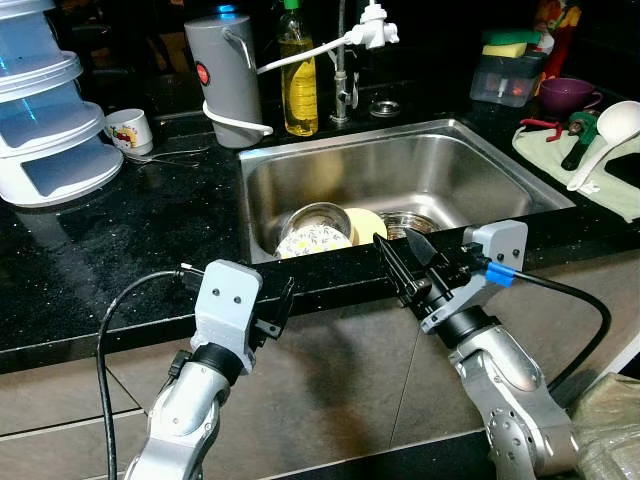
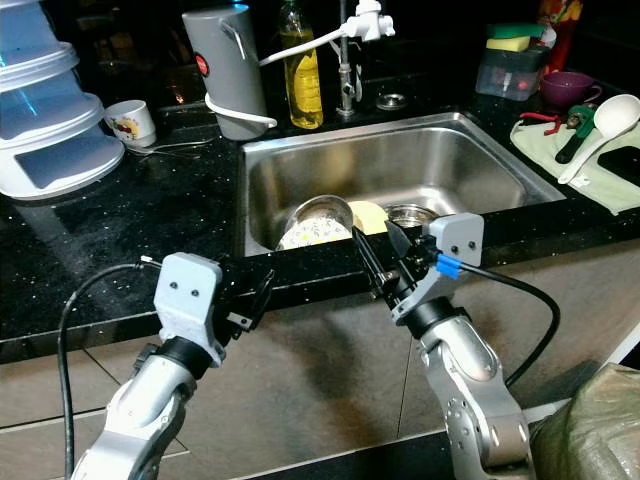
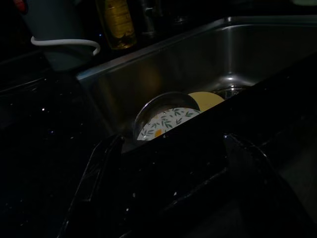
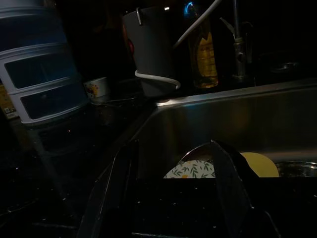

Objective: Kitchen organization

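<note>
A black speckled stone counter (image 1: 120, 240) runs across a dim kitchen, with a stainless steel sink (image 1: 470, 165) sunk into it and grey tile below the front edge. In the basin lie the dishes: a leaf-patterned plate (image 1: 312, 241) leaning against a steel bowl (image 1: 315, 215), a yellow plate (image 1: 366, 224) just beside them, and the drain strainer (image 1: 405, 223) next to that. Behind the sink stand a tap (image 1: 345, 60), a bottle of yellow dish soap (image 1: 298, 80) and a grey water filter (image 1: 225, 75). To the left sit a small printed cup (image 1: 130, 130) and a white stacked container (image 1: 45, 110); to the right, a green cloth (image 1: 575, 165) holds a white ladle (image 1: 605, 135), near a purple bowl (image 1: 568, 95) and a sponge box (image 1: 505, 75). The left gripper (image 1: 275, 310) hangs at the counter's front edge, its fingers spread apart and holding nothing. The right gripper (image 1: 405, 262) is raised at the sink's front rim, its fingers likewise parted and empty.
</note>
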Controlling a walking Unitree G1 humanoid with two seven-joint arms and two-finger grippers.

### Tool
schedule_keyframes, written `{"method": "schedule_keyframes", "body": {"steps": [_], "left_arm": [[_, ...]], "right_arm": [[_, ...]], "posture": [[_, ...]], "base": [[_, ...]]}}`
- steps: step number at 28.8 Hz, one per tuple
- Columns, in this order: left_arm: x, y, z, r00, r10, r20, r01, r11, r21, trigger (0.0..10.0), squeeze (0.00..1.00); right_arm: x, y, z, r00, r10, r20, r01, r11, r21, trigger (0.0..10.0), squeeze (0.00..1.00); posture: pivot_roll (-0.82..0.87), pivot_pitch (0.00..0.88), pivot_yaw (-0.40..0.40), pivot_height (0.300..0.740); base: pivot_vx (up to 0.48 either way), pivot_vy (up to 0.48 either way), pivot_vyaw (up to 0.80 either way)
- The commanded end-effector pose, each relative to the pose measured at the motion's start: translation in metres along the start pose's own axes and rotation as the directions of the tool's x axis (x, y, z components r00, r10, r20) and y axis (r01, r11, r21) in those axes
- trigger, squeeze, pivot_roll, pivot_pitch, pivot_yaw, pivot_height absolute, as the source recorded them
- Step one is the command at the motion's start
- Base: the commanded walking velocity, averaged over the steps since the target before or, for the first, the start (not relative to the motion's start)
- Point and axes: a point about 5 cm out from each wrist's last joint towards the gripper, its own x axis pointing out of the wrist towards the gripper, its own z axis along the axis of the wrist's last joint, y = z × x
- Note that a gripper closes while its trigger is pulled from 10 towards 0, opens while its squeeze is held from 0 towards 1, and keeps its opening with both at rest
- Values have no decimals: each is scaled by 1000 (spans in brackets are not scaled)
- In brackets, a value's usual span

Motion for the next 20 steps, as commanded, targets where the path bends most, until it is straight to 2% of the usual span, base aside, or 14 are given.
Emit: {"method": "schedule_keyframes", "body": {"steps": [1, 5, 20], "left_arm": [[0, 1, -2, 1000, -1, -19, 1, 1000, 9, 10000, 0], [-1, 0, -3, 1000, 0, -23, 0, 1000, 9, 10000, 0], [1, -1, -5, 999, -10, -40, 10, 1000, 8, 10000, 0]], "right_arm": [[1, 0, 0, 1000, 1, -6, -1, 1000, 2, 10000, 0], [1, 0, -1, 1000, 3, -8, -3, 1000, 0, 10000, 0], [1, 0, -2, 1000, 10, -17, -11, 1000, -4, 10000, 0]], "posture": [[-60, 0, 64, 740], [-59, 0, 63, 740], [-64, 0, 64, 740]], "base": [[0, 0, 0], [0, 0, 0], [-308, 0, 0]]}}
